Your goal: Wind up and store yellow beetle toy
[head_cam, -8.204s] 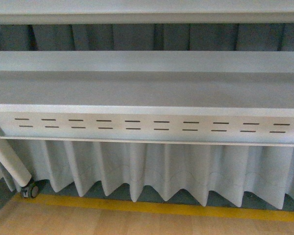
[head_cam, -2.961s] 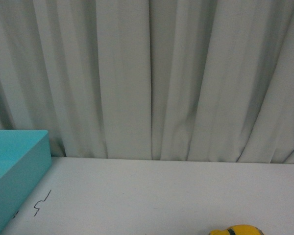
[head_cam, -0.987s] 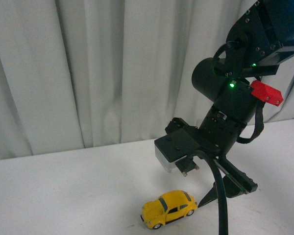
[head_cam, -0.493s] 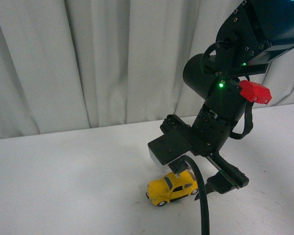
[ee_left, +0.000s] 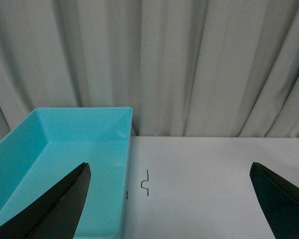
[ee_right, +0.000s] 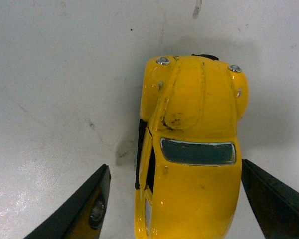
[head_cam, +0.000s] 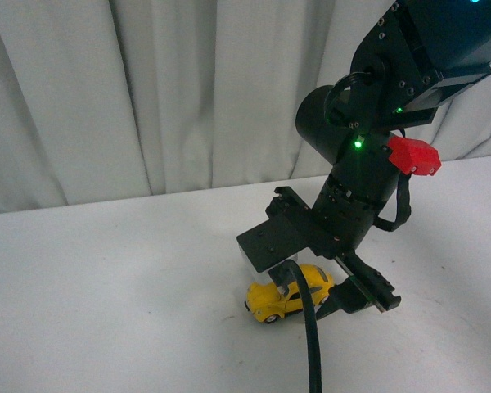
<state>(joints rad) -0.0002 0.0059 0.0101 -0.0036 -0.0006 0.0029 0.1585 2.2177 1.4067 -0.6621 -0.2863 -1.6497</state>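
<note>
Right gripper point(ee_right: 175, 164) spread astride yellow beetle toy point(ee_right: 194, 144); apparently not touching.

A pale grey curtain point(head_cam: 147, 98) hangs in deep vertical folds behind the white table point(head_cam: 106, 286) and meets its far edge. Ahead of one of the left jaws an open turquoise bin point(ee_left: 55, 159) stands on the table, its far end close to the curtain. A small dark squiggle point(ee_left: 145, 182) marks the tabletop between those jaws, just beside the bin's wall. Between the right jaws the table shows faint scuffs and a soft sheen under even light.
</note>
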